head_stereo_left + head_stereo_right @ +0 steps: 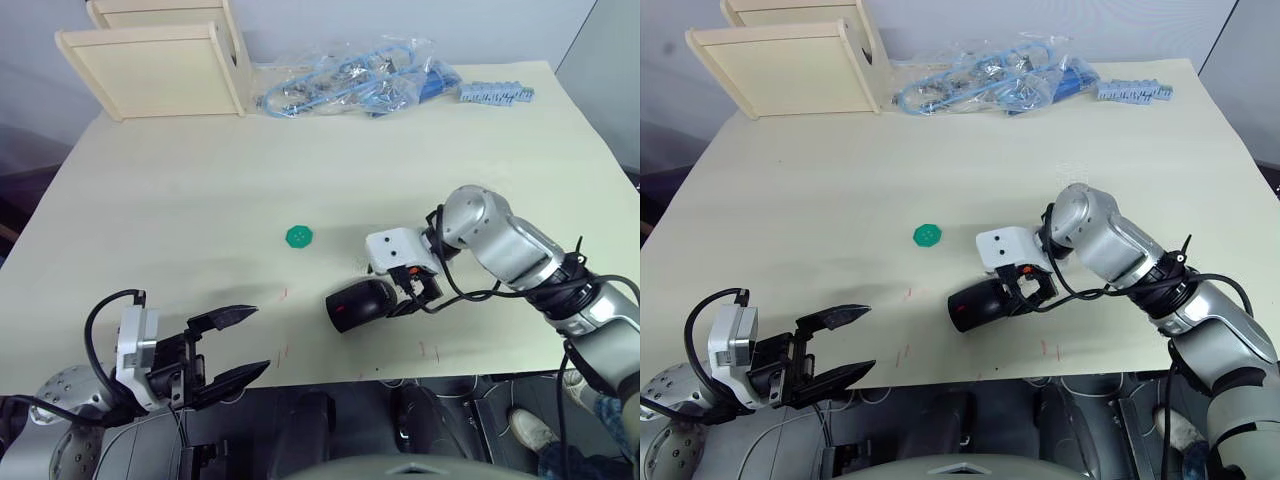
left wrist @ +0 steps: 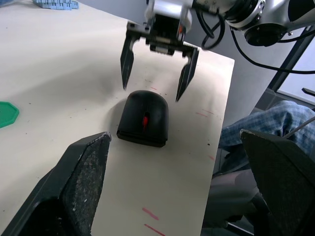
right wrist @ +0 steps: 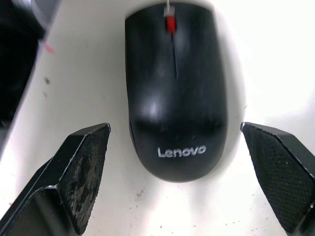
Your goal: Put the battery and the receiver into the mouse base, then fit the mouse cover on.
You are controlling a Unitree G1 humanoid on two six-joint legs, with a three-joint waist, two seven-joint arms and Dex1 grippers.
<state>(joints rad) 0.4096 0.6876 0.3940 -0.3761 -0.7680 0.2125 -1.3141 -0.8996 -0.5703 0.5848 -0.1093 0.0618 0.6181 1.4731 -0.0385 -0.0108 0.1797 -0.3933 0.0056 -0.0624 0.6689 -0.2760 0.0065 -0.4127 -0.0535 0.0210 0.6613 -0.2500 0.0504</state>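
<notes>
Head stereo downward over table (image 1: pixel 200 180); wrist cameras close, sharing mouse cover (image 3: pixel 174 88).

Right gripper (image 2: pixel 155 73) low, fingers spread and pointing down; left gripper (image 1: pixel 232 345) open, near table edge.

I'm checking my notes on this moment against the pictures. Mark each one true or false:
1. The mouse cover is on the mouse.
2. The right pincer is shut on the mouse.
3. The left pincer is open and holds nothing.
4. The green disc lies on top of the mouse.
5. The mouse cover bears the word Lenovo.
1. True: the mouse cover sits on the mouse, with its red wheel showing.
2. False: the right pincer is open, its fingers apart beside the mouse's end, not touching it.
3. True: the left pincer is open and holds nothing.
4. False: the green disc lies on the table, apart from the mouse.
5. True.
</notes>
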